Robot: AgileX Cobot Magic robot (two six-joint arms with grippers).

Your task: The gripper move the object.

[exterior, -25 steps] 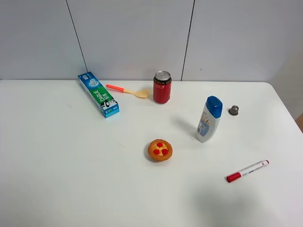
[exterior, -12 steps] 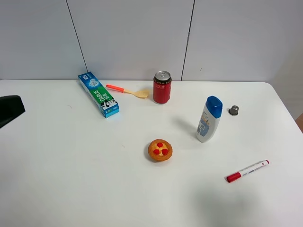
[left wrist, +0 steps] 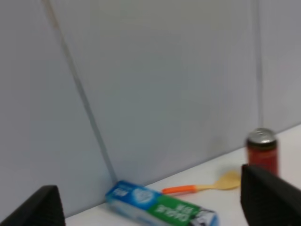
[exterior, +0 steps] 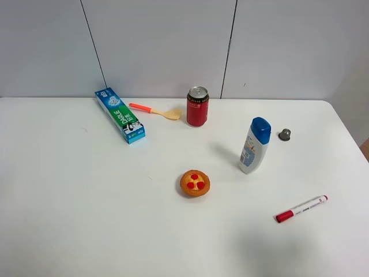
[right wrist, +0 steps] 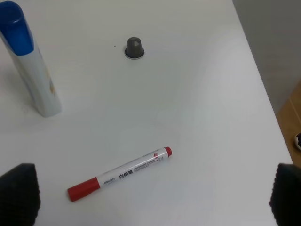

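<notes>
The spatula (exterior: 154,110) lies flat on the white counter (exterior: 86,190) at about 11 o'clock from the middle of the high view, close to the back wall (exterior: 161,40), its orange-red handle pointing toward 10 o'clock and its tan blade just beside the red can (exterior: 197,107), with a small gap between them. The blue and green toothpaste box (exterior: 120,115) lies just beside the handle end, on its 9 o'clock side. Near the counter's middle sits a small tart (exterior: 195,183) with red fruit on top. At 3 o'clock from it stands a white bottle (exterior: 254,145) with a blue cap, and a small grey cap (exterior: 284,134) rests near that bottle. A red-capped marker (exterior: 301,209) lies at about 4 o'clock, well apart from the spatula. Neither arm shows in the high view. The left tool (left wrist: 155,207) shows only two black finger (left wrist: 270,197) tips set wide apart with nothing between them, so it is released, facing the spatula, box and can from afar. The right tool (right wrist: 153,200) is likewise spread and released, its black pads (right wrist: 18,193) at the picture's corners above the marker
</notes>
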